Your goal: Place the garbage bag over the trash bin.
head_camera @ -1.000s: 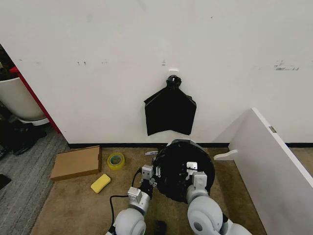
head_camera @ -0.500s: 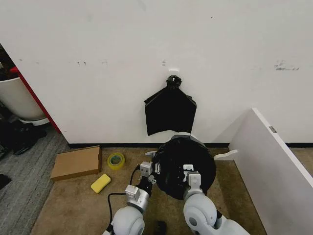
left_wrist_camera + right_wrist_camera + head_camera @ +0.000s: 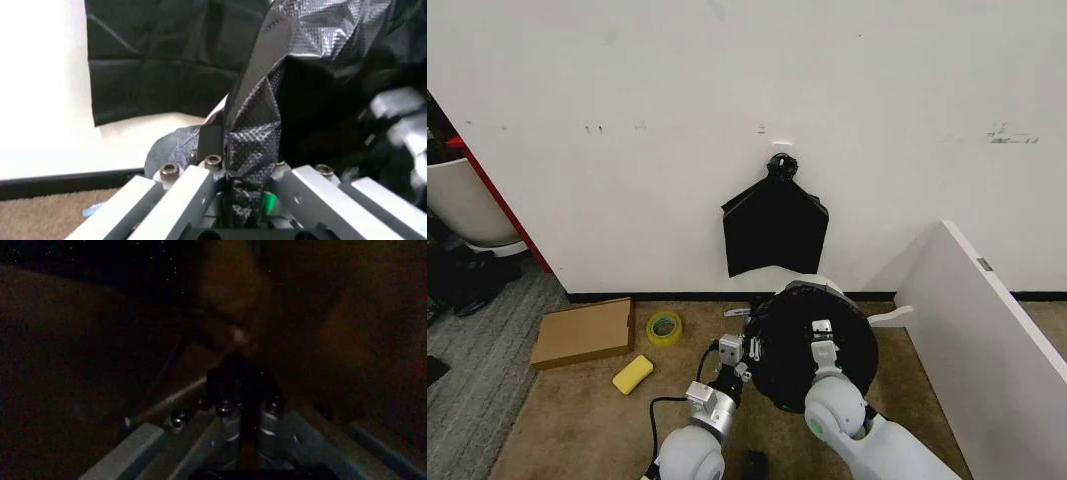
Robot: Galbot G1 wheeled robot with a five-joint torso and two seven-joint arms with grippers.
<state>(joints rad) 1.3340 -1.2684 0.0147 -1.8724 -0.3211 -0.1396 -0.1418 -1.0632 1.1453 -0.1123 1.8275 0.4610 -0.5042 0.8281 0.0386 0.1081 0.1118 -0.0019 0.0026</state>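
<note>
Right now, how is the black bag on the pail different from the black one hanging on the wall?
The garbage bag lies crinkled and spread over the trash bin on the floor; the black bundle hangs flat from a top knot on the wall. Both grippers, left and right, are at the garbage bag; nothing touches the bundle. Both are black plastic.

One garbage bag (image 3: 812,345) and one trash bin (image 3: 819,284) were counted, along with two grippers, left (image 3: 749,352) and right (image 3: 820,345). One cardboard box (image 3: 583,332), one tape roll (image 3: 664,328), one yellow sponge (image 3: 632,374) and one hung black bundle (image 3: 775,230) were seen.
</note>
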